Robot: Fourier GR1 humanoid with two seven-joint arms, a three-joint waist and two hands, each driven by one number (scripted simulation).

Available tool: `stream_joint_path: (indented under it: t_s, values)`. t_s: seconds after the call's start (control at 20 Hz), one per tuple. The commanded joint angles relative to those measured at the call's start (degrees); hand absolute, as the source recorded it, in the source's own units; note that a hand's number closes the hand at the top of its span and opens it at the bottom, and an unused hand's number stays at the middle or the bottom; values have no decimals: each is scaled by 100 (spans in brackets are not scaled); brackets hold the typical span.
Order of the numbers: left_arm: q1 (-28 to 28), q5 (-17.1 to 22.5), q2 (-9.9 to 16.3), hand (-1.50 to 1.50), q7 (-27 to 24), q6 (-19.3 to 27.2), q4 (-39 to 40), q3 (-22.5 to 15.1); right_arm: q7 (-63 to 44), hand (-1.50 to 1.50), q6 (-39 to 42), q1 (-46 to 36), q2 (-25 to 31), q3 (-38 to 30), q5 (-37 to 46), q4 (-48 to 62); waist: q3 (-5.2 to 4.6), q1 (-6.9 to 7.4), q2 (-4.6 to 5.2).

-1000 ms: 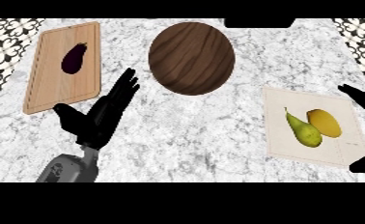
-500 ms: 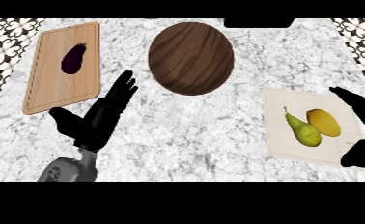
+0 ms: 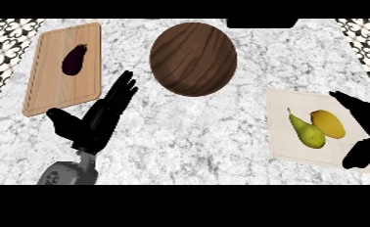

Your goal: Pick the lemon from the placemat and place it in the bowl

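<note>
One view was all I had, the head view, and I take the wooden bowl (image 3: 194, 58) as my landmark. It sat on the marble table (image 3: 209, 138) at the far middle, and nothing lay in it. Out to the right of the bowl and nearer to me lay the pale placemat (image 3: 282, 147), and on it the lemon (image 3: 327, 124) rested untouched, with a green pear (image 3: 306, 130) just beside it on the side toward the bowl; I could not tell whether the two fruits touched.

My right hand (image 3: 356, 128) came in at the edge of the view beyond the placemat, on the lemon's far side from the bowl. Its fingers (image 3: 345, 102) were spread and unclenched, one part reaching above the lemon and another dark part below it, with the fruit near the gap but nothing closed on it.

My left hand (image 3: 98, 118) showed to the left of the bowl and nearer to me, fingers straight and pointing up, at rest and holding nothing. Farther left of the bowl lay a wooden cutting board (image 3: 61, 69) with an eggplant (image 3: 74, 59) on it, no part of my job.

By my reckoning, the task had barely started: the lemon was not yet grasped. Closing on it without nudging the pear, lifting, carrying it to the bowl and letting go all remained.
</note>
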State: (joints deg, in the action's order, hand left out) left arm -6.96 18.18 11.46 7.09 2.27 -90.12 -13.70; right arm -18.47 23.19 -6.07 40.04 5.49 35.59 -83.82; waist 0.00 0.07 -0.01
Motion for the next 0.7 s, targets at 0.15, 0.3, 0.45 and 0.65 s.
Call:
stream_joint_path:
  t_s: [0.15, 0.3, 0.45, 0.65]
  values:
    - [-43, -281, -345, 0, 272, -14, -143, 97, 315, -150, -65, -324, -491, -182, 666, 592, 0, 2, 0]
    - [224, -349, -329, 0, 311, -101, -425, 189, 460, -150, -198, -137, -606, -293, 910, 604, 0, 0, -3]
    - [65, -264, -235, 0, 316, -363, -159, 441, 611, -150, -648, 251, -878, -183, 1203, 637, 0, -11, -2]
    - [-48, -488, -531, 0, 109, -374, 165, 418, 604, -150, -632, -346, -1151, -306, 1468, 1226, 0, 1, 3]
